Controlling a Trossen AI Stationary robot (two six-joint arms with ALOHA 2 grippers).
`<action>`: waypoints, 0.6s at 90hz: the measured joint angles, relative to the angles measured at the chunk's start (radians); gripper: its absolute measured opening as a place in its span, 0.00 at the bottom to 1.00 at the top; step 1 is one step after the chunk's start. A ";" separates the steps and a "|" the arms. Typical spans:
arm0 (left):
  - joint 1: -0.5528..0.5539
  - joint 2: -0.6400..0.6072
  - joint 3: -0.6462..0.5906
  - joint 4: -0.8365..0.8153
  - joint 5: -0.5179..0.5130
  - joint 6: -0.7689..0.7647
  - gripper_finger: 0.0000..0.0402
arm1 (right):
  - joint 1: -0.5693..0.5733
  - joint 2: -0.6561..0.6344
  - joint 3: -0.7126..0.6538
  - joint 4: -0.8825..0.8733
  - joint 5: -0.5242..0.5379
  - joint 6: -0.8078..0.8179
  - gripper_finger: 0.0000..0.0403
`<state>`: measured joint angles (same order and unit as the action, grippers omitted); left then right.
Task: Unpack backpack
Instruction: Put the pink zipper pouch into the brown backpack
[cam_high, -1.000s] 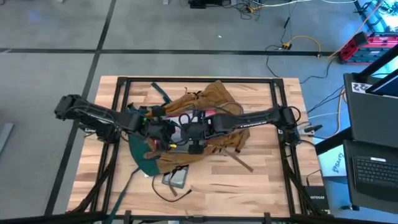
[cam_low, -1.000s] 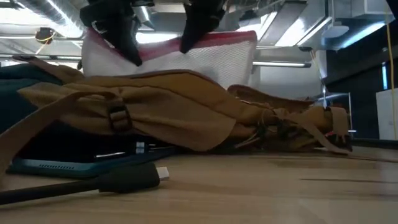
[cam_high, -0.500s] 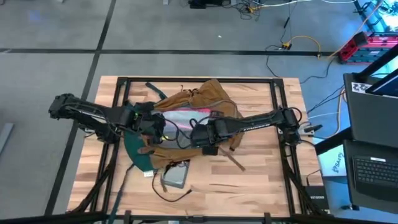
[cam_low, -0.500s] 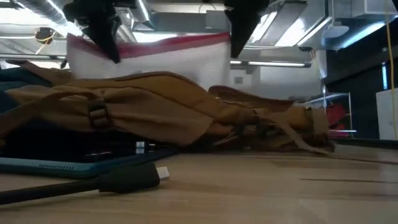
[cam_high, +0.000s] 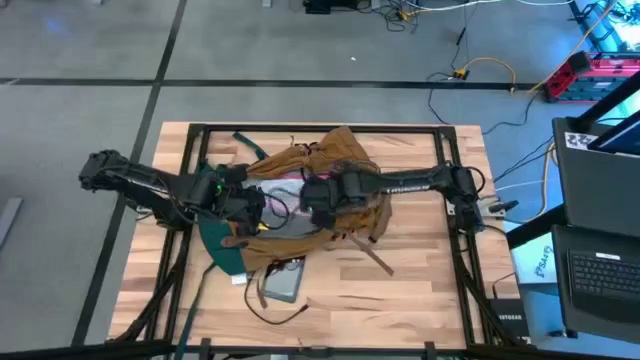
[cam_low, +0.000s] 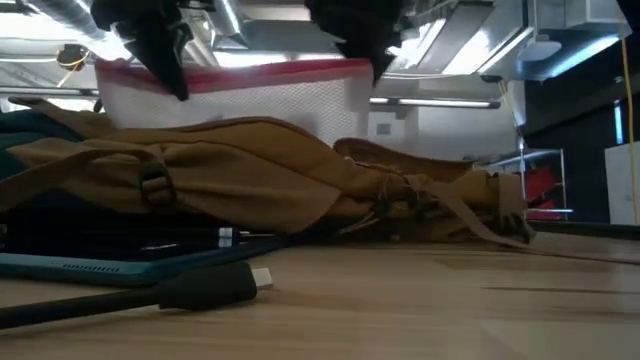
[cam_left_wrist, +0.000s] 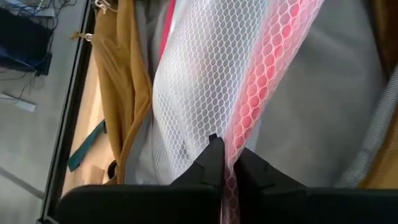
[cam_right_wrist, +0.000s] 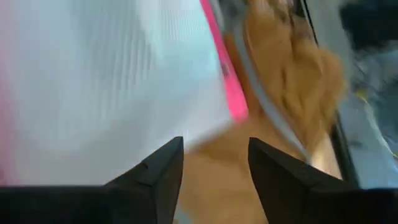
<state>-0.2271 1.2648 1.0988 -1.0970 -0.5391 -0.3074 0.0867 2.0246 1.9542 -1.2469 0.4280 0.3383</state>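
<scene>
Clearly the backpack (cam_high: 335, 165) was a soft, limp thing: it lay slumped flat near the middle of the table (cam_high: 420, 290), its tan fabric creased and folded, straps trailing loose. It would sag and drag rather than hold a shape, so anything pulled out of it was likely to tug the mouth along unless the bag was pinned or the item lifted straight up. The best hold on the bag itself looked to be a strap or the firmer edge of its opening, not the slack body.

The pouch (cam_low: 230, 95) coming out of it seemed light and floppy too, clear mesh with a pink edge; in the low view it hung upright above the bag, held by the left gripper alone. The pink edge was the sensible place to pinch, being the stiffest part.

The left gripper (cam_left_wrist: 225, 163) was pinched tight on that pink edge, its fingers meeting on the mesh, with the arm reaching in from the table's left side. The right gripper (cam_right_wrist: 211, 168) came in from the right over the bag; its fingers stood apart in its own view, with the pouch beyond them, so it did not appear to be gripping.

A tablet (cam_high: 283, 285) and a cable (cam_low: 150, 295) lay on the table near the bag.
</scene>
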 joint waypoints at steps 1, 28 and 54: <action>-0.001 0.000 0.000 0.000 0.001 0.000 0.00 | -0.005 0.000 0.000 0.009 -0.002 -0.006 0.41; -0.018 0.000 0.001 -0.014 0.012 -0.006 0.00 | -0.027 -0.010 -0.062 0.394 -0.438 -0.275 0.41; -0.018 0.003 0.001 -0.005 0.035 -0.040 0.00 | -0.028 -0.133 -0.545 0.838 -0.618 -0.262 0.41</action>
<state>-0.2451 1.2675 1.0996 -1.1015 -0.5041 -0.3473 0.0589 1.8911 1.4093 -0.4087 -0.1902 0.0761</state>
